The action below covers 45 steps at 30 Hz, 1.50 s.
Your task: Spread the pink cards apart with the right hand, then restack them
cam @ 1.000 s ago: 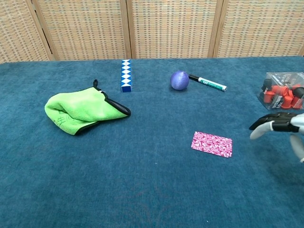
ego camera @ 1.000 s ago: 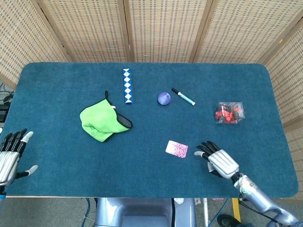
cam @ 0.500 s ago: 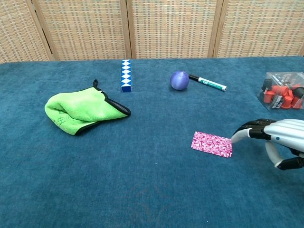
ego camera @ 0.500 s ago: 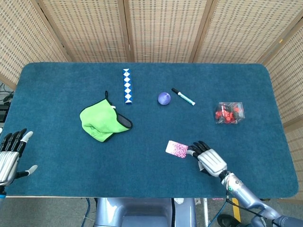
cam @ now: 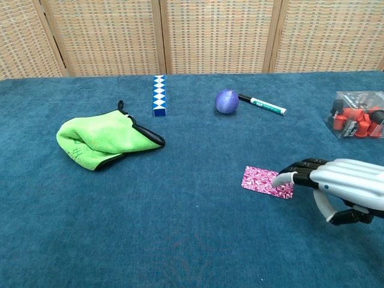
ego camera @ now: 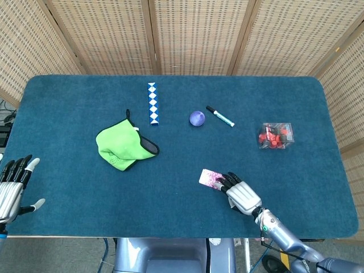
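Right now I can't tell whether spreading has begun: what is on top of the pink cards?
The right hand's fingertips lie over the right end of the pink cards. The remaining surface is bare. Actual contact can't be judged.

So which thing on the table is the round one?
The purple ball, beside the marker pen. Everything else is flat, long, boxy or crumpled; only the ball is round.
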Tool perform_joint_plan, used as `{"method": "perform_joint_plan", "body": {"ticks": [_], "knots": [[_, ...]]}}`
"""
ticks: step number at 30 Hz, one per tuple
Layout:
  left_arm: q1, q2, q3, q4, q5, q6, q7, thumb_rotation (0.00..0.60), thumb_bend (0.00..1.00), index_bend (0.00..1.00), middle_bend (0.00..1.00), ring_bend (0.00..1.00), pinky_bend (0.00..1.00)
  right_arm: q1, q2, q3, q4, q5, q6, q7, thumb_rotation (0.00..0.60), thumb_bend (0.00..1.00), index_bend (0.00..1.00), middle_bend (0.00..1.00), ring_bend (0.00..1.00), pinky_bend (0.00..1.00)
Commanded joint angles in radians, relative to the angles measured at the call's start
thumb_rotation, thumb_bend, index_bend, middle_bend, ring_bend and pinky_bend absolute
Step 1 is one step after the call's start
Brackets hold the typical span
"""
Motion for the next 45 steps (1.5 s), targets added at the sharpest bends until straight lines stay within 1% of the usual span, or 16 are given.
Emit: {"method": "perform_joint_plan", "body": {"ticks": [1, 6, 13, 16, 22, 24, 26, 30, 34, 40, 45], "knots": [[0.000, 0.000, 0.000, 0.000, 0.000, 0.000, 0.000, 0.600, 0.01, 0.00, 0.00, 0.00, 0.00, 0.001, -0.006, -0.003, 0.003, 0.007, -0.004, -0.008, 0.600, 1.00, 0.11, 0.10, 0.04, 0.02], [0.000, 0.001, 0.000, -0.001, -0.001, -0.002, -0.002, 0.600, 0.01, 0.00, 0.00, 0.00, 0.00, 0.003, -0.022, -0.004, 0.022, 0.027, -0.012, -0.034, 0.600, 1.00, 0.11, 0.10, 0.04, 0.02], [-0.001, 0.002, 0.000, -0.003, -0.003, -0.004, -0.004, 0.600, 0.01, 0.00, 0.00, 0.00, 0.00, 0.007, -0.039, 0.023, 0.078, 0.112, -0.050, -0.067, 0.600, 1.00, 0.11, 0.10, 0.04, 0.02], [-0.001, 0.003, 0.000, -0.004, -0.003, -0.005, -0.006, 0.600, 0.01, 0.00, 0.00, 0.00, 0.00, 0.008, -0.037, 0.038, 0.107, 0.153, -0.064, -0.069, 0.600, 1.00, 0.11, 0.10, 0.04, 0.02], [-0.002, 0.005, 0.001, -0.005, -0.002, -0.006, -0.009, 0.600, 0.01, 0.00, 0.00, 0.00, 0.00, 0.013, -0.021, 0.061, 0.137, 0.199, -0.074, -0.074, 0.600, 1.00, 0.11, 0.10, 0.04, 0.02], [-0.002, 0.006, 0.002, -0.006, -0.001, -0.006, -0.012, 0.600, 0.01, 0.00, 0.00, 0.00, 0.00, 0.018, -0.007, 0.073, 0.123, 0.216, -0.075, -0.081, 0.600, 1.00, 0.11, 0.10, 0.03, 0.02], [-0.001, 0.006, 0.002, -0.006, 0.000, -0.006, -0.014, 0.600, 0.01, 0.00, 0.00, 0.00, 0.00, 0.019, 0.011, 0.077, 0.088, 0.209, -0.059, -0.079, 0.600, 1.00, 0.11, 0.10, 0.04, 0.02], [-0.002, 0.007, 0.003, -0.005, 0.000, -0.008, -0.016, 0.600, 0.01, 0.00, 0.00, 0.00, 0.00, 0.021, 0.042, 0.071, 0.014, 0.173, -0.029, -0.074, 0.600, 1.00, 0.11, 0.10, 0.04, 0.02], [-0.003, 0.008, 0.003, -0.006, -0.001, -0.009, -0.017, 0.600, 0.01, 0.00, 0.00, 0.00, 0.00, 0.029, 0.054, 0.058, -0.053, 0.140, -0.013, -0.101, 0.600, 1.00, 0.11, 0.10, 0.04, 0.02], [-0.003, 0.009, 0.003, -0.008, -0.004, -0.011, -0.014, 0.600, 0.01, 0.00, 0.00, 0.00, 0.00, 0.039, 0.023, 0.056, -0.088, 0.166, -0.033, -0.144, 0.600, 1.00, 0.11, 0.10, 0.06, 0.02], [-0.003, 0.009, 0.002, -0.010, -0.007, -0.012, -0.017, 0.600, 0.01, 0.00, 0.00, 0.00, 0.00, 0.055, -0.038, 0.054, -0.054, 0.204, -0.064, -0.213, 0.600, 1.00, 0.11, 0.10, 0.06, 0.02]]}}
